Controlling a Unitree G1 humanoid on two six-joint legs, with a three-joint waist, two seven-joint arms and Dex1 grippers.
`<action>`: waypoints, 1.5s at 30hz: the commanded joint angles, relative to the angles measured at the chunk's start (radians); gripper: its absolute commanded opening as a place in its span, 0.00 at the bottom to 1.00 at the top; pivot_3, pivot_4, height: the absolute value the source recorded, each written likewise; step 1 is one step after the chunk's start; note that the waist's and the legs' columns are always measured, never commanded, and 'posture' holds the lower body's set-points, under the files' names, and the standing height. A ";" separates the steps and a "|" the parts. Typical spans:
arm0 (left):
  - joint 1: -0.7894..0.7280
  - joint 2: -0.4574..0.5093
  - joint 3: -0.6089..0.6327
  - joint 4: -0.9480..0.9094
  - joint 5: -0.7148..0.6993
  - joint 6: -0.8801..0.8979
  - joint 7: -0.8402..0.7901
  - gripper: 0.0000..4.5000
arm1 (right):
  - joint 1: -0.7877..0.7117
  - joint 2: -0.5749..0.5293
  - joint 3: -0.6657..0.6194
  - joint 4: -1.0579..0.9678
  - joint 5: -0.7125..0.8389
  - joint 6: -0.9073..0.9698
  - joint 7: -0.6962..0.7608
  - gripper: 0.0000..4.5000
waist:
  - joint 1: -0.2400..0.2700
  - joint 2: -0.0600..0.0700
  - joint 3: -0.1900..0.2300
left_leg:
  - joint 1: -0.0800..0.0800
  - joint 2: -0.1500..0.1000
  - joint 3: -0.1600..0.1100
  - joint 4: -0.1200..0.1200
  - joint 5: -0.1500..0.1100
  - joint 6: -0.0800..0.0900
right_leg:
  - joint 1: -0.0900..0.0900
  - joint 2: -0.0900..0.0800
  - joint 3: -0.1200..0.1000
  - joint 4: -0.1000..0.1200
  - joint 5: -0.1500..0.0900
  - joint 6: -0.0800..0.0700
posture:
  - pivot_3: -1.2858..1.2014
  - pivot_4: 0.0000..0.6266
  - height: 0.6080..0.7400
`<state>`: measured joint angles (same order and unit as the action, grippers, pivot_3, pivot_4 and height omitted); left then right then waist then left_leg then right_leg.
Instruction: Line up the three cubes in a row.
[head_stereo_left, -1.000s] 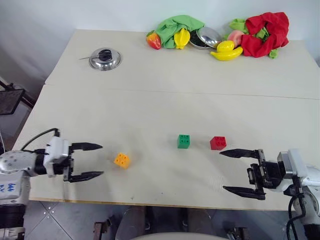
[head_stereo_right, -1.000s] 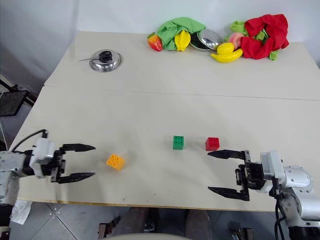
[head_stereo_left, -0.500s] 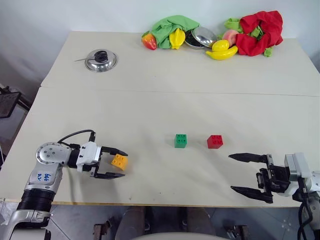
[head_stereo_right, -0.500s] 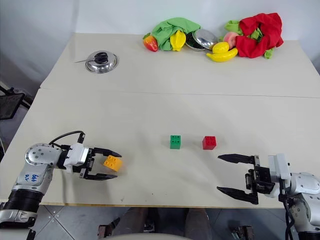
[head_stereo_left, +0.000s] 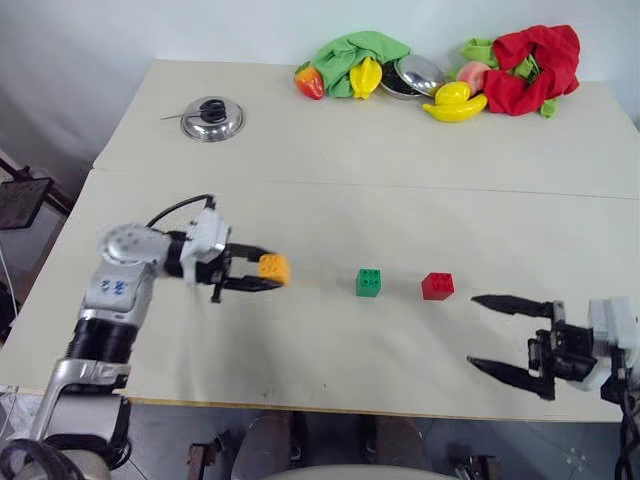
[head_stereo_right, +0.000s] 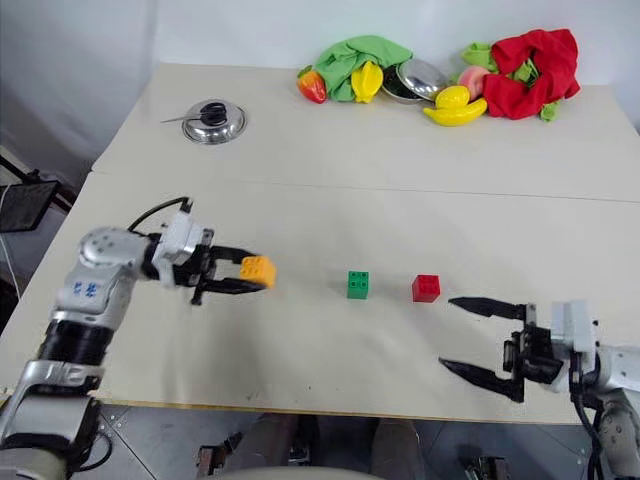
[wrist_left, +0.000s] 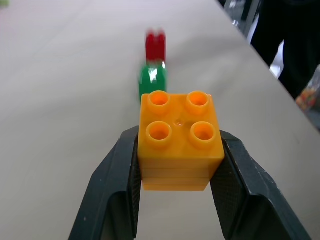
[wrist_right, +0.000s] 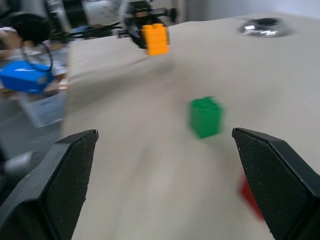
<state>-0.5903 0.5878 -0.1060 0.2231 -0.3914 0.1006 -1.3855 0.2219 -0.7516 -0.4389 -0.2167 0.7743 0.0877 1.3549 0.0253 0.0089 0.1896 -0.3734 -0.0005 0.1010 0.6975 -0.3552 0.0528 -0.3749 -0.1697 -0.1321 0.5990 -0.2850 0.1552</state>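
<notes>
Left gripper (head_stereo_left: 268, 273) clamped orange-yellow studded plastic cube (head_stereo_left: 273, 267) above middle of table | right gripper (head_stereo_left: 500, 335) gaped empty | best set down beside green cube (head_stereo_left: 368, 282), in line with red cube (head_stereo_left: 436, 286)

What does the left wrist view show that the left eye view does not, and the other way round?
Left wrist view alone: the four round studs on top of the orange-yellow cube, with a black finger pressed against each side.

Left eye view alone: the right claw with its jaws wide apart, the steel pot lid, and the toy fruits and cloths at the table's far edge.

Both: the left claw shut on the orange-yellow cube, with the green cube and red cube beyond it.
</notes>
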 joint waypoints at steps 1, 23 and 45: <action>-0.018 -0.050 -0.053 0.061 0.086 -0.018 0.071 0.33 | -0.007 0.033 -0.050 -0.036 0.035 -0.003 -0.053 1.00 | -0.003 0.000 0.000 | 0.000 0.000 0.001 -0.001 0.000 0.000 | 0.000 0.001 0.000 -0.001 0.000 0.000 | 0.52 0.24 1.00; -0.144 -0.093 -0.116 0.403 0.251 -0.250 -0.005 0.33 | 0.044 0.080 -0.043 0.056 -0.009 -0.085 0.068 1.00 | -0.004 0.000 0.000 | 0.000 0.002 0.001 0.000 0.000 0.000 | 0.000 0.003 0.000 -0.003 0.000 0.001 | 0.52 0.24 1.00; 0.222 0.130 0.240 0.062 -0.045 -0.123 -0.070 0.93 | 0.015 0.036 -0.120 0.236 -0.015 -0.163 0.189 1.00 | -0.028 0.000 0.000 | 0.000 0.004 0.000 0.000 0.000 -0.001 | 0.000 0.003 0.000 -0.003 0.000 0.000 | 0.52 0.24 1.00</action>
<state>-0.4075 0.7050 0.0791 0.3687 -0.3813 -0.0458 -1.4819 0.2435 -0.7036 -0.5303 0.0142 0.7454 -0.0553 1.5160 -0.0029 0.0092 0.1899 -0.3731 0.0035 0.1011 0.6974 -0.3552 0.0523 -0.3745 -0.1678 -0.1316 0.5966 -0.2848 0.1555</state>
